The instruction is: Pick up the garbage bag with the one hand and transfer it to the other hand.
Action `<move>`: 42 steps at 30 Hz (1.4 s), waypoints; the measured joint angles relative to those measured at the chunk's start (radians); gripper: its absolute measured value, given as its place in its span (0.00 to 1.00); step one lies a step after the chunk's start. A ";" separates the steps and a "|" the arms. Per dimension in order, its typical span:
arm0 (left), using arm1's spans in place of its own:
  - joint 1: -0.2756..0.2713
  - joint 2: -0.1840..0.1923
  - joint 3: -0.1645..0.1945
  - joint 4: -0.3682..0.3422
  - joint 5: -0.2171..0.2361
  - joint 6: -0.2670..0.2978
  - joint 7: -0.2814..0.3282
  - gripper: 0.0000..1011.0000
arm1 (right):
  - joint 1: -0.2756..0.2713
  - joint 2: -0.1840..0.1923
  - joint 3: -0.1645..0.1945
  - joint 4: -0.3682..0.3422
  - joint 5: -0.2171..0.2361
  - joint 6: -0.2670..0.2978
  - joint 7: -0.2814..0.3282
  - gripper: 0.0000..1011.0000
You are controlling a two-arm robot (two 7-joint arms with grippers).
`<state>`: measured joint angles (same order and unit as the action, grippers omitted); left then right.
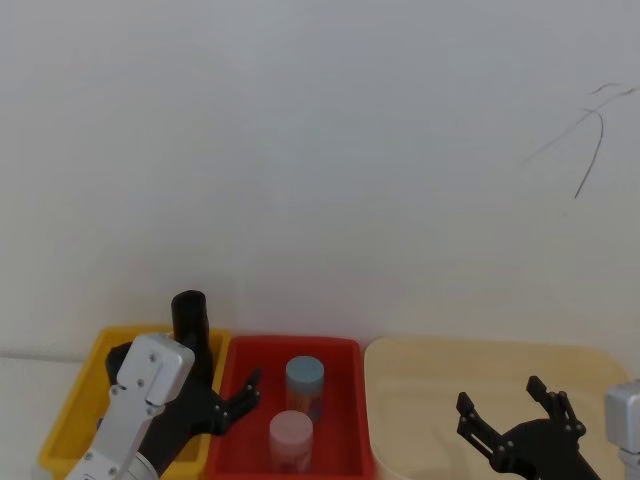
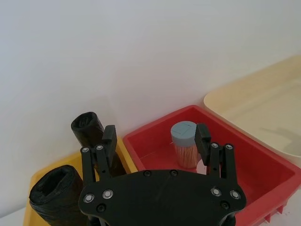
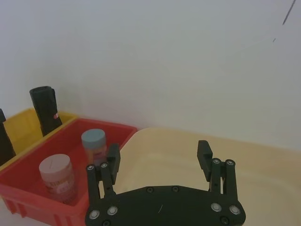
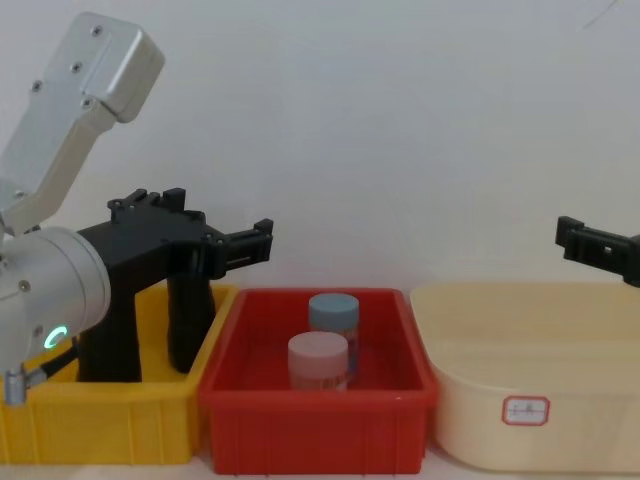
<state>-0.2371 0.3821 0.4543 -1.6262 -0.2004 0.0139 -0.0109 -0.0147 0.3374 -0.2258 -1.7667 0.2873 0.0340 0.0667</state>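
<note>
Hovering empty, fingers wide: black two-finger left gripper [image 2: 155,136] beside the stubby matte-black garbage bag roll [image 2: 54,190]; black right gripper [image 3: 159,151] over the cream tub [image 3: 263,165].

The stubby cylindrical garbage bag [image 2: 52,193] and slimmer roll [image 2: 88,129] are matte black. Yellow plastic bin [image 4: 100,430], red plastic bin [image 4: 315,430], cream plastic tub [image 4: 600,420]; blue-lidded jar [image 4: 332,310], pink-lidded jar [image 4: 318,360].

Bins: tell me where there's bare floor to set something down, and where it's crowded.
Free: the cream tub, bare-floored, beneath the open right gripper; narrow strips inside the red bin, flanking the blue-lidded jar and pink-lidded jar. Crowded: the yellow bin, holding the garbage bag and slimmer roll, with the open left gripper close above.
</note>
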 joint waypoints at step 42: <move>0.000 0.000 0.000 0.000 0.000 0.000 0.000 0.99 | 0.000 0.000 0.000 0.000 0.000 0.000 0.000 0.99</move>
<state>-0.2371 0.3821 0.4542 -1.6262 -0.2004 0.0139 -0.0109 -0.0146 0.3374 -0.2258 -1.7667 0.2873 0.0340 0.0668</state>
